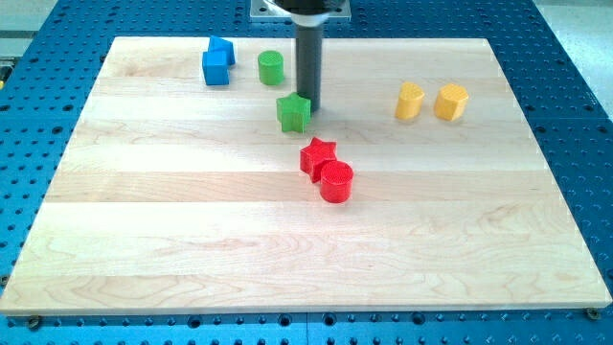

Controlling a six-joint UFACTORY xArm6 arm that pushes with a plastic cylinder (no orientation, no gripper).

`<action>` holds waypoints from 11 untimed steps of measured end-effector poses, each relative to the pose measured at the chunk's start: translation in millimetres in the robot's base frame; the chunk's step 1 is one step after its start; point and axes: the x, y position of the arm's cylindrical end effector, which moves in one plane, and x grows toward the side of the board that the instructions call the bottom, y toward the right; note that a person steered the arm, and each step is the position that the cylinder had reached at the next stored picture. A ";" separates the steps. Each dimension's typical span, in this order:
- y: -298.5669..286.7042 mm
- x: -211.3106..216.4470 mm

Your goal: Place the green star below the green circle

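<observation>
Now my tip [308,103] touching green star [294,113] upper right, green circle [271,67] above-left, no jaws, no writing.

rod upright | my tip [308,103] down on the board

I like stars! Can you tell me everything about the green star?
The green star is a small, chunky block, plain green, looking like plastic, lying flat on the wooden board. It sits below and to the view's right of the green circle. My tip is right at its upper right edge, apparently touching it.
</observation>
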 end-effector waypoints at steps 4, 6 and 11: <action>-14.0 19.0; -35.7 21.4; -70.7 16.7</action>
